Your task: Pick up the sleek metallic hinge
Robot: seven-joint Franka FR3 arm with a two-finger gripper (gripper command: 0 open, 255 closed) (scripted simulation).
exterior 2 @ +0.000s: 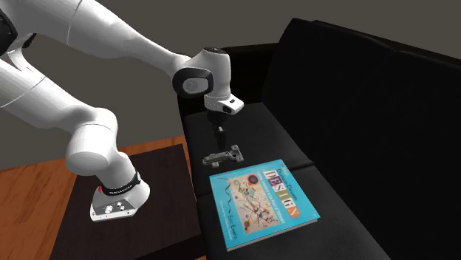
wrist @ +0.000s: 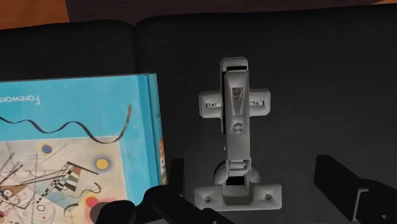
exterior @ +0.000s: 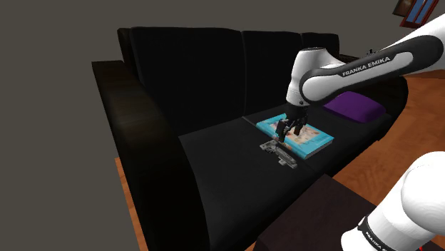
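The claw hangs low over the seat of a black sofa, its two fingers spread wide and gripping nothing. The grey hinge lies flat on the cushion right beneath the claw. In the wrist view the hinge's broad end with two screw holes sits between the fingers without touching them, and its long arm with the cross-shaped plate stretches away from the claw. A blue book with a painted cover lies flat on the seat to one side of the claw, just beside the hinge but apart from it. A purple pillow rests on the sofa beyond the book, well apart from the claw.
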